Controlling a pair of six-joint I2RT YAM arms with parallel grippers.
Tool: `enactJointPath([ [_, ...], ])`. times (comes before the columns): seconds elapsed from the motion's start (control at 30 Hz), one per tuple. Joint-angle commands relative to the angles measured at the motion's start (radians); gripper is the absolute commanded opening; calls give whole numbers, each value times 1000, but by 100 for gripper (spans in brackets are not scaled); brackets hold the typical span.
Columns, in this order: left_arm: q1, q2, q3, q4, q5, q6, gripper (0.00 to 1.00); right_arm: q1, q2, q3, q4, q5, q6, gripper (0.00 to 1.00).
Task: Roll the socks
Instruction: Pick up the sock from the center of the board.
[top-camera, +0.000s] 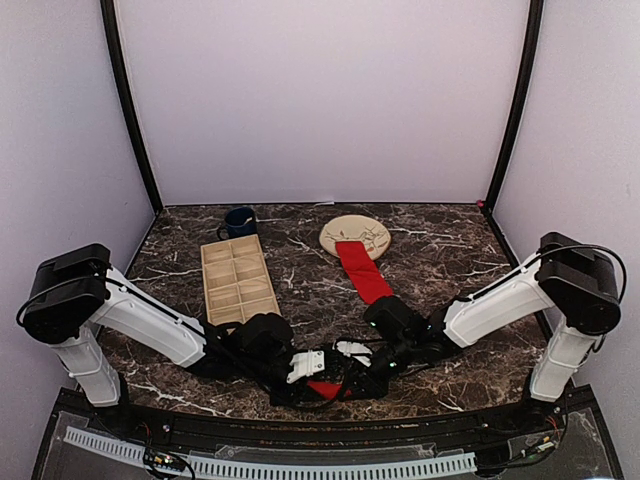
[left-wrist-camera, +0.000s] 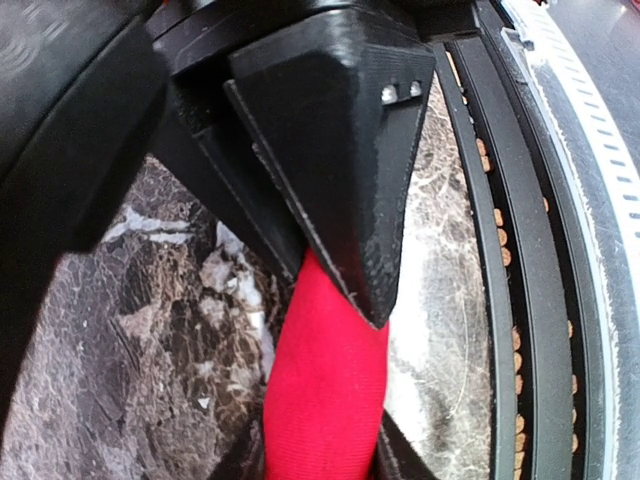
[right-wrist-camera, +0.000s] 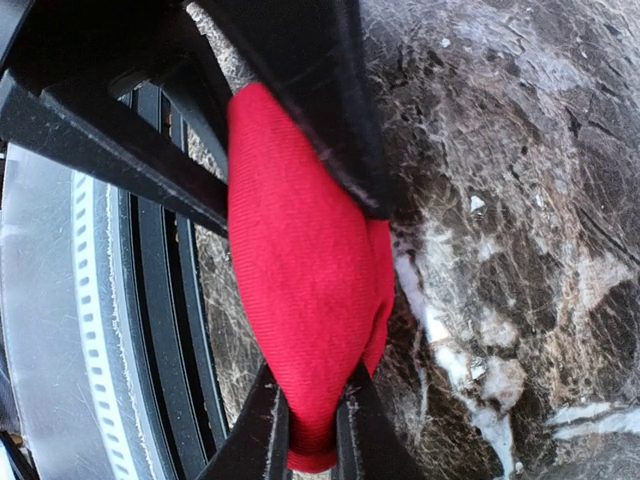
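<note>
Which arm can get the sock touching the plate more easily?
The right arm, probably. The flat sock lies on its side of the table, right by its wrist; the left arm would have to reach across.

sock (top-camera: 362, 270) end on plate (top-camera: 345, 229) | tray (top-camera: 239, 279) left of plate | mug (top-camera: 240, 221) behind tray | other sock (top-camera: 325, 389) nearest

The sock (top-camera: 362, 272) leading away from the plate (top-camera: 372, 230) disappears under the right arm (top-camera: 480, 310); its far end is hidden.

I was working in a lab booth: plain lilac walls (top-camera: 320, 100) and black posts (top-camera: 130, 110) boxed in the marbled desk (top-camera: 450, 255).
</note>
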Motion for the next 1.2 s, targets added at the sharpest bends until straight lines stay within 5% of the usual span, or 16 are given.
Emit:
enactJointPath([
  [0.0,4,-1,18,-18,22,6,29,-10,30,1,-45,-2,6,0],
  [0.2,4,2,23,-28,38,11,14,-16,34,-4,-36,-3,14,1],
  [0.57,5,-10,17,-43,35,22,10,-26,28,-21,-23,1,27,37],
  [1.17,28,-102,-8,-97,3,28,6,-75,-66,-146,72,28,93,44],
])
